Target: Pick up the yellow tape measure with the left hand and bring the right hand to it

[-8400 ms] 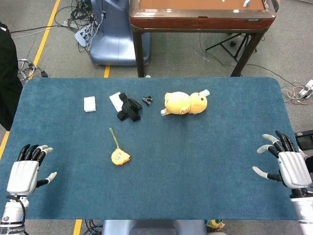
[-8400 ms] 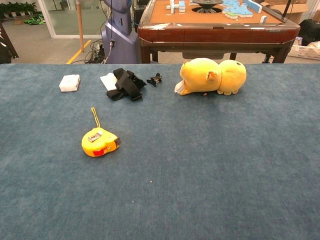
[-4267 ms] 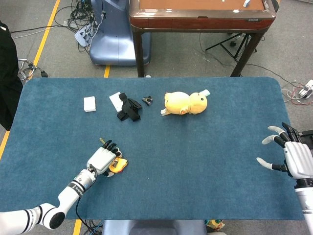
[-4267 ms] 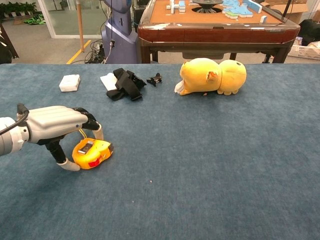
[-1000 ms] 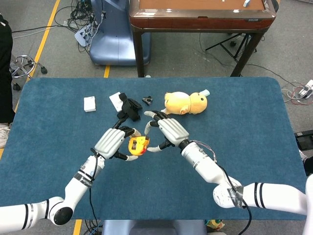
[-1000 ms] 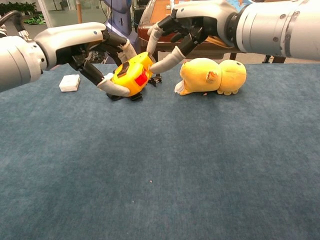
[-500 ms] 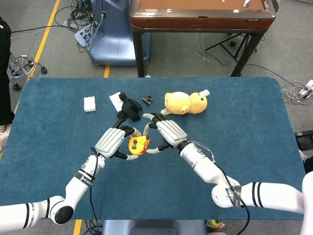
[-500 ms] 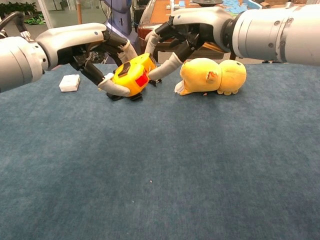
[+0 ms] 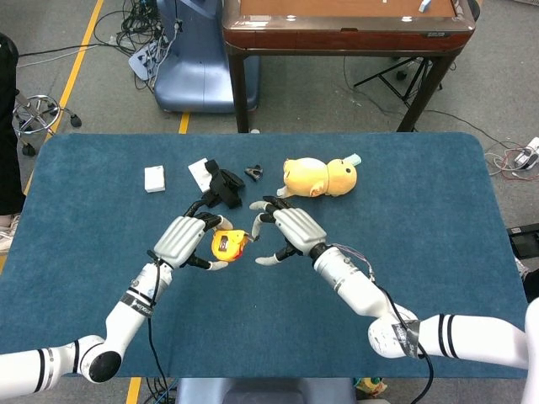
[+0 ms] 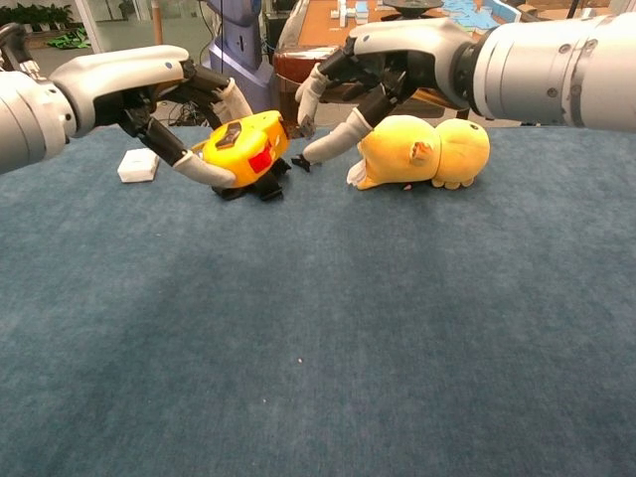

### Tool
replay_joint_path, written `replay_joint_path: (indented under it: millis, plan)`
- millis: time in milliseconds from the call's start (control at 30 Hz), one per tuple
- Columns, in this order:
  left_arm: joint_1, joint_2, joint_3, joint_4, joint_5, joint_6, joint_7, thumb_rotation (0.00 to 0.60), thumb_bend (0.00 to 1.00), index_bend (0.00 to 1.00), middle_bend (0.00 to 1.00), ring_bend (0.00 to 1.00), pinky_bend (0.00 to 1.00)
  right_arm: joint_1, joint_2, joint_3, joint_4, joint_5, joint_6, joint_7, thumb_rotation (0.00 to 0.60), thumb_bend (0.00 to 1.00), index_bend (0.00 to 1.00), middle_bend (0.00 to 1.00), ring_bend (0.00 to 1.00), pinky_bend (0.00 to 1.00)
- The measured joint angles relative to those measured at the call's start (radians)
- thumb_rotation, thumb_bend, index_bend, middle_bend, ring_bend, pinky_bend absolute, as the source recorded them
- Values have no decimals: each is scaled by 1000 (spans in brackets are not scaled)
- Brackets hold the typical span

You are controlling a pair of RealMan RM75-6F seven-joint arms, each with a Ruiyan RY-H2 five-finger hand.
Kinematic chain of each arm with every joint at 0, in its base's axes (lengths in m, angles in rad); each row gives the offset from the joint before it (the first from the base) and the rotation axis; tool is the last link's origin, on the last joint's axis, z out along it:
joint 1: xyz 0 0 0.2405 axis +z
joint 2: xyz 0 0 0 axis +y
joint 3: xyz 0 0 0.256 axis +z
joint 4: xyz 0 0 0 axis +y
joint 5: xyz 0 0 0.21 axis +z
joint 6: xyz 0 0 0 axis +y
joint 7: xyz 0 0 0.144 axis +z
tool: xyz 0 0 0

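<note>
My left hand (image 9: 184, 239) (image 10: 149, 84) grips the yellow tape measure (image 9: 226, 245) (image 10: 241, 147) and holds it lifted above the blue table (image 9: 404, 210). The tape measure shows a red button on its side in the chest view. My right hand (image 9: 288, 230) (image 10: 383, 62) hovers just right of the tape measure with fingers spread and curved toward it. A small gap shows between its fingertips and the tape measure, and it holds nothing.
A yellow plush toy (image 9: 320, 177) (image 10: 422, 151) lies behind my right hand. A black strap bundle (image 9: 222, 187) (image 10: 238, 164) on a white card, a small black clip (image 9: 253, 172) and a white block (image 9: 154, 178) (image 10: 138, 164) lie at the back left. A wooden table (image 9: 337, 25) stands beyond.
My left hand has shifted left with the tape measure. My right hand has drawn slightly back to the right, so the gap between them has widened.
</note>
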Motion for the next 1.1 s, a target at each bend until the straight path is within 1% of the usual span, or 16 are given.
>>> replay_joint_path:
  millis: [133,267,467,800,933,1100]
  plan:
    - [6,6,0,6,1,4,-9,600,144,521,507,286,0,-7,4,-5,-1,-7,8,2,600,201,572,180,0,0]
    - [9,9,0,7,4,6,-13,600,144,523,507,286,0,-6,0,-6,9,-3,13,-1,600,241,576,183,0,0]
    - [9,11,2,0,16,7,-15,600,144,524,507,285,0,-1,-9,-1,29,8,17,-4,600,292,576,188,0,0]
    - [10,11,4,-3,28,7,-22,600,144,526,507,286,0,1,-20,7,47,14,24,2,600,336,576,188,0,0]
    - [10,10,3,-2,31,8,-26,600,144,526,506,286,0,2,-24,9,52,12,23,4,600,395,576,189,0,0]
    - [12,11,1,1,32,9,-31,600,144,526,507,285,0,3,-31,9,65,13,24,4,600,521,576,198,0,0]
